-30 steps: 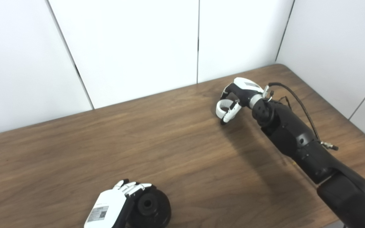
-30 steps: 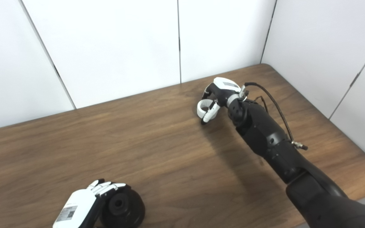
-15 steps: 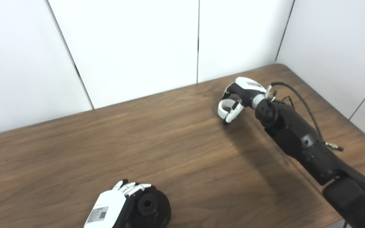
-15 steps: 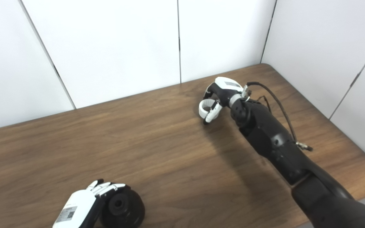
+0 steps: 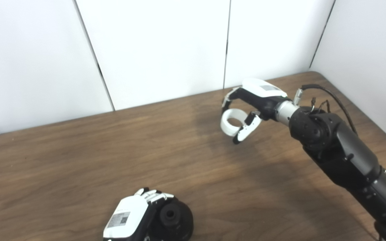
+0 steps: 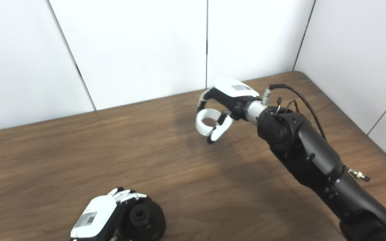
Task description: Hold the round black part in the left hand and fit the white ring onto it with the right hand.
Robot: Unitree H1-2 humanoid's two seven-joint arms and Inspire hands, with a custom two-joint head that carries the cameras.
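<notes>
The right hand [image 5: 246, 107] has lifted the white ring [image 5: 229, 122], pinched in its fingers, above the table's [image 5: 79, 157] far side; the left hand [image 5: 131, 217] clasps the round black part [image 5: 174, 219] at the near edge.

Dark wood-grain table [image 5: 79, 157], rounded far corner; white panelled walls [image 5: 159, 47] behind

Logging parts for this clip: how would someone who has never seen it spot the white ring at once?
Start at the far right part of the wooden table, where the black right arm reaches in. At its tip the right hand grips the white ring above the tabletop. It is a plain white band with an open centre, unlike the round black part beside the left hand at the near edge.
</notes>
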